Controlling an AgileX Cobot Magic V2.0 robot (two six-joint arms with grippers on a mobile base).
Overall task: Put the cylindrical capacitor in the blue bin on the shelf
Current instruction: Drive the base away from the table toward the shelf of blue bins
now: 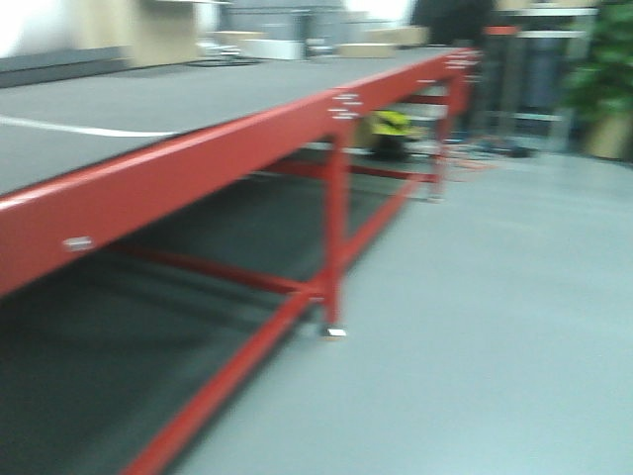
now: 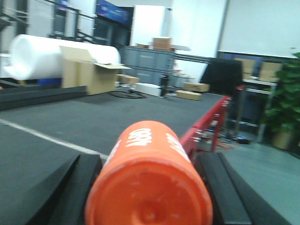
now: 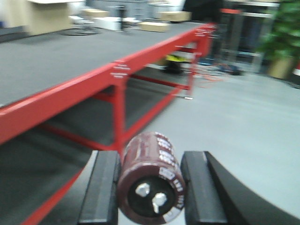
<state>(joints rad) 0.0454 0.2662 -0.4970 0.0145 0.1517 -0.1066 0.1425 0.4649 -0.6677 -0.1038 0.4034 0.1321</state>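
Capacitor: dark maroon cylinder (image 3: 151, 183) at lower centre of the right wrist view, lying lengthwise between two black fingers (image 3: 101, 187), with its end face and two silvery terminals (image 3: 143, 189) turned toward the camera.
Right gripper (image 3: 149, 159): narrowed onto the capacitor, one finger against each side.
Left gripper (image 2: 149, 161): clamped on an orange cylinder (image 2: 150, 187) with white lettering, at lower centre of the left wrist view, rounded end toward the camera.
Table (image 3: 56, 51): grey top with a red frame, filling the left half of the right wrist and front views and running toward the upper right.
Floor (image 3: 234, 122): pale grey, right half of the frame, beside the table.
Upper left, left wrist view: white roll (image 2: 42, 56) beside an open cardboard box (image 2: 89, 70).
Right edge: green plant (image 2: 286, 108).
Sharpness: front view blurred.
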